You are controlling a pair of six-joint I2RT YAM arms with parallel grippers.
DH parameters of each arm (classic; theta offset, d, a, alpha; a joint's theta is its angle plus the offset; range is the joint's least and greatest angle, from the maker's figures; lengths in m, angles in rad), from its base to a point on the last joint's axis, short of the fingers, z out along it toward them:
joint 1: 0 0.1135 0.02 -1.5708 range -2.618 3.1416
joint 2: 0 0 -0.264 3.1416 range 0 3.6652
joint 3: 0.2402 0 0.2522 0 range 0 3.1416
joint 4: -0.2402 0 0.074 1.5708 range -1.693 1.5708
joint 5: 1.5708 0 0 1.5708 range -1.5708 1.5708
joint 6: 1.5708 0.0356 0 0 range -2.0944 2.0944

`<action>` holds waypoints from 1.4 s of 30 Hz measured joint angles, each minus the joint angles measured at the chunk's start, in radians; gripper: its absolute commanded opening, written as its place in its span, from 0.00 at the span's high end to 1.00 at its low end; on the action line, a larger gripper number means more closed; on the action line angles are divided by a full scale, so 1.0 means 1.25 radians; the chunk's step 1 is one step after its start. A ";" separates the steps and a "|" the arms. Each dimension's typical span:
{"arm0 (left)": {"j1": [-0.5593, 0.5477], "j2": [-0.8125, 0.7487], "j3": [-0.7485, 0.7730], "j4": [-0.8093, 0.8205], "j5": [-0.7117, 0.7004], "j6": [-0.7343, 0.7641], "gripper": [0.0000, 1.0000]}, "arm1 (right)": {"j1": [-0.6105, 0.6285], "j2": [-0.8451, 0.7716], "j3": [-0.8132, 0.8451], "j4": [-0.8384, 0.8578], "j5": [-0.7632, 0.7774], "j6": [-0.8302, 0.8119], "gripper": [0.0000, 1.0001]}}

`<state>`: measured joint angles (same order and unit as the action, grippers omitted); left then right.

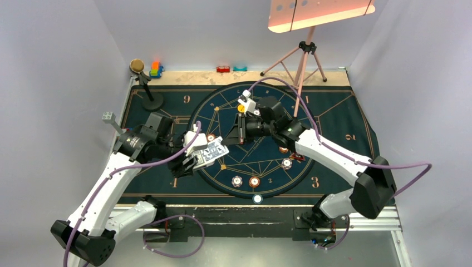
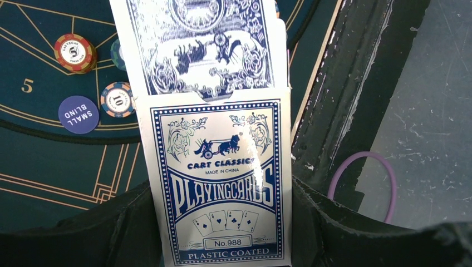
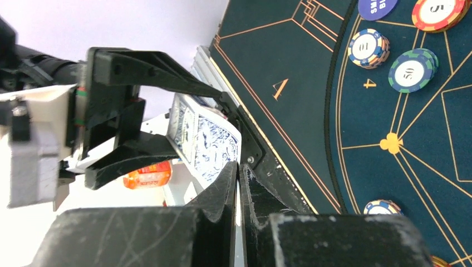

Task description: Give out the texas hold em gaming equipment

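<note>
The card box (image 2: 220, 183) was clamped across its sides by the left gripper (image 1: 195, 157) and held above the near-left part of the mat (image 3: 295, 67). Its open end was presented to the other arm, so that the deck (image 2: 200, 44) protruding from it could be reached. The right gripper (image 3: 239, 183) was closed to a thin slit on the edge of the top card (image 3: 207, 146), apparently so that one card could be drawn off for dealing. Chips (image 2: 75, 53) lay on the mat.
</note>
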<state>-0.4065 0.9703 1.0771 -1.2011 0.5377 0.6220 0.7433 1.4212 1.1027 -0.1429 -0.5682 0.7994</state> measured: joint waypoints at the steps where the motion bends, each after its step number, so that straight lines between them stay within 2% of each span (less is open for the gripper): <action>1: 0.000 0.000 0.000 0.002 0.000 0.000 0.92 | -0.004 -0.009 -0.002 0.003 -0.003 0.003 0.96; 3: 0.000 -0.002 0.000 0.004 0.000 0.000 0.92 | -0.013 -0.032 -0.015 0.016 -0.012 0.012 1.00; 12: 0.000 -0.009 -0.006 0.006 0.000 0.001 0.93 | -0.052 -0.056 -0.063 0.087 -0.067 0.072 1.00; 20: 0.000 -0.020 -0.031 0.005 -0.005 0.004 0.95 | -0.163 -0.079 -0.087 0.140 -0.125 0.130 1.00; 25: 0.000 -0.027 -0.044 0.003 -0.012 0.008 0.97 | -0.186 -0.051 -0.085 0.179 -0.145 0.149 1.00; 33: 0.000 -0.048 -0.045 -0.013 -0.013 0.008 0.98 | -0.166 0.195 0.012 0.235 -0.141 0.166 1.00; 42: 0.000 -0.054 -0.045 -0.038 -0.011 0.007 0.99 | -0.034 0.588 0.410 0.206 -0.078 0.155 1.00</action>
<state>-0.4065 0.9028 1.0210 -1.2491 0.5236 0.6308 0.7002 2.1563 1.6157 0.1143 -0.6655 0.9932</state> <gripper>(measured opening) 0.710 0.007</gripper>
